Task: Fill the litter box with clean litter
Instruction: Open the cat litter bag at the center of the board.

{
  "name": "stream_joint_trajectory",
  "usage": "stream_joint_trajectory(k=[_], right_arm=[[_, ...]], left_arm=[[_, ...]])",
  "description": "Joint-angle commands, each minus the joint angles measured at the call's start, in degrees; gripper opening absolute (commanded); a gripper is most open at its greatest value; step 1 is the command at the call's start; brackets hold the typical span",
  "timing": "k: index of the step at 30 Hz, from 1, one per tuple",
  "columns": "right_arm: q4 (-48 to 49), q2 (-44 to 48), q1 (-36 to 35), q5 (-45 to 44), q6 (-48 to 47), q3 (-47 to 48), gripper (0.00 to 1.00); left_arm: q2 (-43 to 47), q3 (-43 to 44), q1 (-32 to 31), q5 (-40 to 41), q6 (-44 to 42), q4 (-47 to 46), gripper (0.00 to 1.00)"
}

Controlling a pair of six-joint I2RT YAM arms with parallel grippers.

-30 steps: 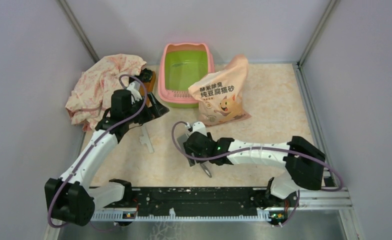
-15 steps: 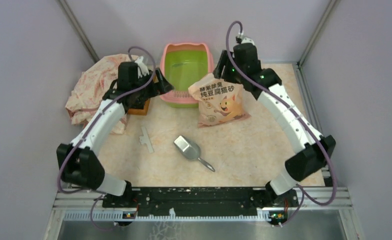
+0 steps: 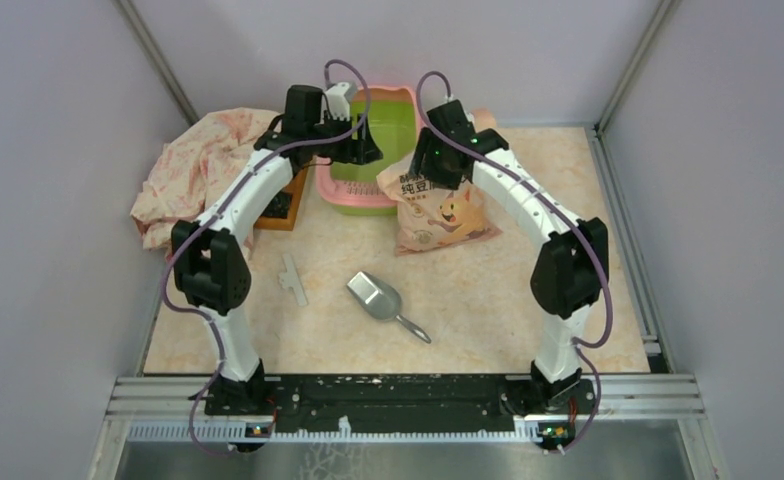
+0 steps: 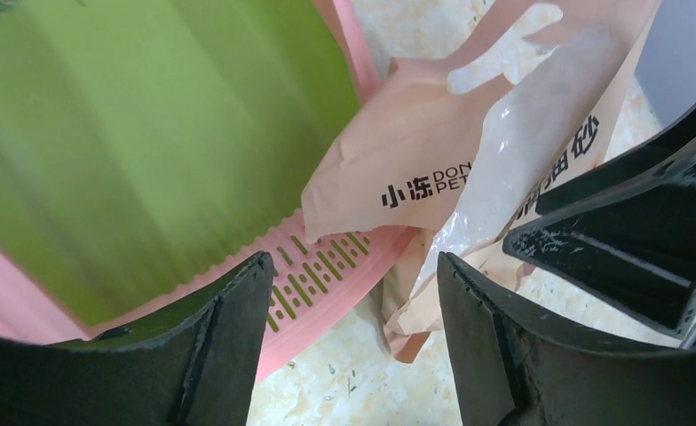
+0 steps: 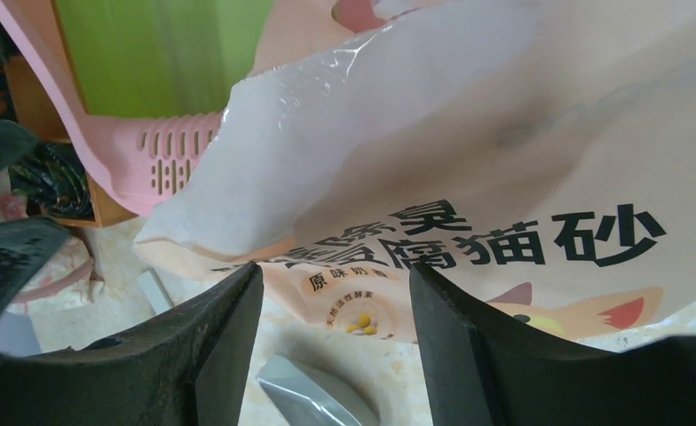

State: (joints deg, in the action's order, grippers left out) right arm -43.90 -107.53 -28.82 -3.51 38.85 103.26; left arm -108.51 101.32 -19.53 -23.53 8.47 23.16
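1. Top external view: the litter box sits at the back middle of the table, close to the rear wall. The peach bag lies just to its right, its torn top leaning toward the tray's front right corner.
2. The left gripper hangs over the tray's front left part. In the left wrist view its fingers stand apart with nothing between them; the slotted pink rim shows below the gap.
3. The right gripper hovers over the bag's upper edge. The right wrist view shows its fingers spread, the bag's open mouth just beyond the tips and nothing clamped.
4. The two grippers are near each other across the tray's front right corner; the right one's black fingers show at the edge of the left wrist view.
5. The clean litter cannot be made out, in the bag or in the blurred green tray.
6. Edges: a crumpled cloth and an orange box crowd the tray's left side. Bare table lies in front of the tray and to the right of the bag.
7. Count: one tray, one bag, one metal scoop at mid-table, one small white strip, one cloth, one orange box.
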Motion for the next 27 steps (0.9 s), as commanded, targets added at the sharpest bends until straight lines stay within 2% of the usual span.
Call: stream_joint_trajectory(k=[1, 11, 19, 21, 27], right_arm=[[0.0, 1.0, -0.4, -3.9, 2.3, 4.9, 0.62], [-4.4, -1.8, -0.4, -11.0, 3.4, 10.8, 0.59], [-6.2, -3.5, -0.5, -13.8, 3.7, 12.9, 0.57], [-6.6, -4.1, -0.5, -14.2, 3.6, 13.2, 0.57], [-6.7, -4.9, -0.6, -14.3, 3.3, 13.1, 0.55]], left_arm=[[-1.1, 0.7, -1.1, -4.6, -3.7, -2.9, 0.74], [-5.8, 5.0, -4.9, -11.4, -6.7, -6.3, 0.79], [-10.4, 9.7, -6.0, -12.6, -8.1, -5.3, 0.78], [-11.4, 10.7, -6.1, -12.2, -9.6, -4.6, 0.76], [-12.2, 10.9, -6.1, -11.9, -10.8, -3.8, 0.51]])
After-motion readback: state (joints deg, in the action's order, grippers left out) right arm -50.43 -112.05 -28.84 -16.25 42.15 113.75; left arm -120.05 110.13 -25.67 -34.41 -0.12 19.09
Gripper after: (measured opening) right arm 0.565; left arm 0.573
